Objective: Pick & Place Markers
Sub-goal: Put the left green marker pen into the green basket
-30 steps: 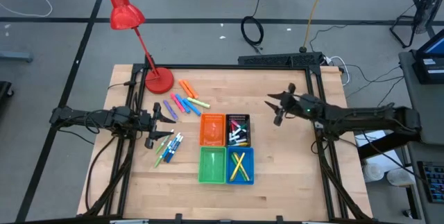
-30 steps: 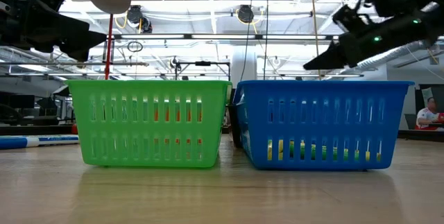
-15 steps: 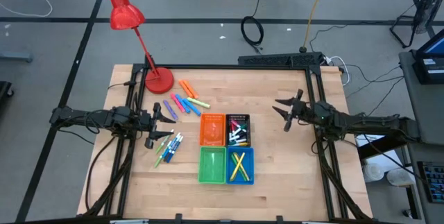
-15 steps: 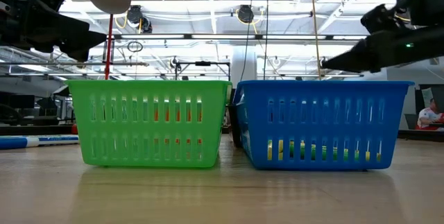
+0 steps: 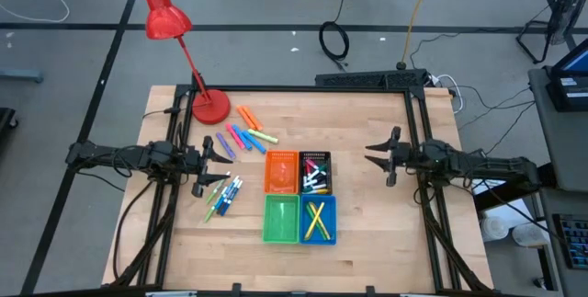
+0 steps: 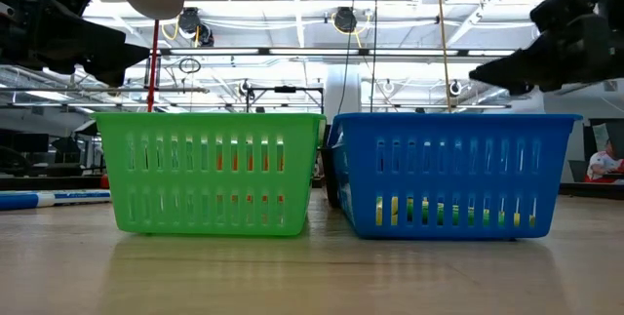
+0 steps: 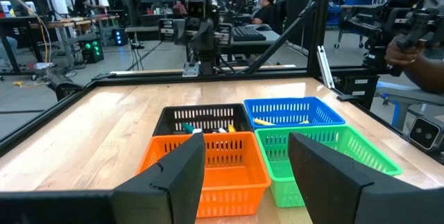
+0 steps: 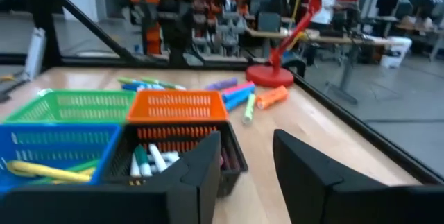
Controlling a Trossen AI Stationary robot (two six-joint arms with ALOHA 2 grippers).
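High view: markers loose beside lamp base, others by left gripper — open, empty. Right gripper open, empty, well apart. Risk — scattering the clustered pens, or grabbing two.

Bright overhead light, perhaps slight blur

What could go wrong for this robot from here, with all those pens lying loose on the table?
The loose markers lie bunched close together, so the open left gripper might nudge neighbours or grab two at once. They lie near the red lamp, which an arm could bump. The four bins touch, so a marker dropped toward the orange bin could land in the wrong one.
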